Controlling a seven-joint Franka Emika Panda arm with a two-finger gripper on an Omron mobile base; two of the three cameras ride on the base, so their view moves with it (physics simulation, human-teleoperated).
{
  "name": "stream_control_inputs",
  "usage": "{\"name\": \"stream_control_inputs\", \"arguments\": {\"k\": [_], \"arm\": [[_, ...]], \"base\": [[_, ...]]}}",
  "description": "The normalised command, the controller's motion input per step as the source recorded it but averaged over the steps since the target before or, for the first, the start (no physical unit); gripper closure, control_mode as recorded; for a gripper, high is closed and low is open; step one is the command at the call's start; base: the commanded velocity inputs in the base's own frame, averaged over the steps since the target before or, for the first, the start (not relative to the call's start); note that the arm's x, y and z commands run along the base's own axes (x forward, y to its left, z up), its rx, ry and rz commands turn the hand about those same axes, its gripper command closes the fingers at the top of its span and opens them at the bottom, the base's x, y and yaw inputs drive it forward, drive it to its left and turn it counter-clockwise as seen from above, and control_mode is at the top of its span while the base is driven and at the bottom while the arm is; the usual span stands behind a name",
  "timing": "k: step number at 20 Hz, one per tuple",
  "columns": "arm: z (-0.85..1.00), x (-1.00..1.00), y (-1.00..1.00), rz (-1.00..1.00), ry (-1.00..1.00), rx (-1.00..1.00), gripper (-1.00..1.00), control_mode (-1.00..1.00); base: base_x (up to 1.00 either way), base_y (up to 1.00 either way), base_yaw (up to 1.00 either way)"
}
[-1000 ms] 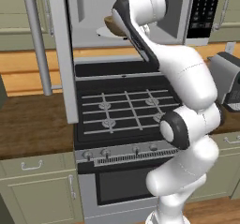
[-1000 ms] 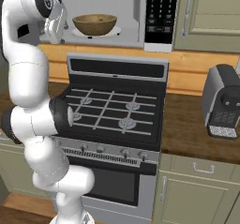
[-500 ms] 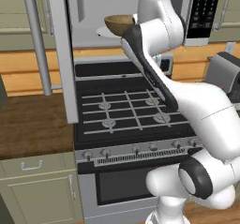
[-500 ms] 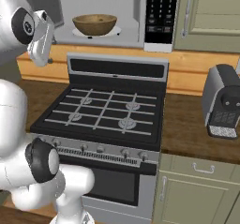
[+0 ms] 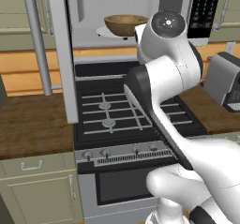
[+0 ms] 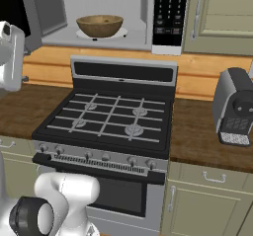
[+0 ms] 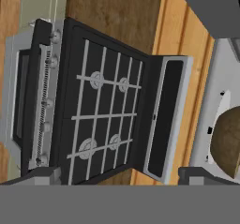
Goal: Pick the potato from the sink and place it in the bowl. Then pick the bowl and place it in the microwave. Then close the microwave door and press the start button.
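**Bowl is in the microwave; the open door is the next hazard**

The bowl (image 6: 99,25) sits on the white turntable inside the microwave (image 6: 113,13), round, brown and wood-grained with a paler rim. Whether the potato lies inside it cannot be told from these angles. In the hand view the bowl shows at 3 o'clock, the stove (image 7: 101,120) at the centre.

The microwave door (image 5: 58,54) stands wide open at 9 o'clock of the bowl, its bar handle (image 5: 37,40) facing outward. Likely trouble: the arm (image 5: 164,73) is folded close in front of the cavity, so a wide swing toward the door could clip the bowl or the coffee machine on the counter. A glancing push might leave the door ajar, and the start button would then do nothing.

The gripper's opening cannot be made out; nothing appears held.
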Motion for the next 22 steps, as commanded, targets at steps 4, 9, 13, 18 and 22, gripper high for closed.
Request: {"name": "stream_control_inputs", "arguments": {"k": [4, 9, 13, 18, 22], "arm": [[0.37, -1.00, 0.41, 0.00, -0.32, 0.00, -1.00, -1.00], [0.08, -1.00, 0.59, 0.00, -0.33, 0.00, -1.00, -1.00], [0.00, -1.00, 0.87, -0.02, -0.33, 0.00, -1.00, -1.00], [0.00, -0.88, 0.84, -0.17, -0.23, 0.00, -1.00, -1.00], [-0.02, -0.09, 0.86, -0.39, -0.09, 0.00, -1.00, -1.00]], "base": [[0.00, 0.00, 0.00], [0.00, 0.00, 0.00], [0.00, 0.00, 0.00], [0.00, 0.00, 0.00], [0.00, 0.00, 0.00]]}}
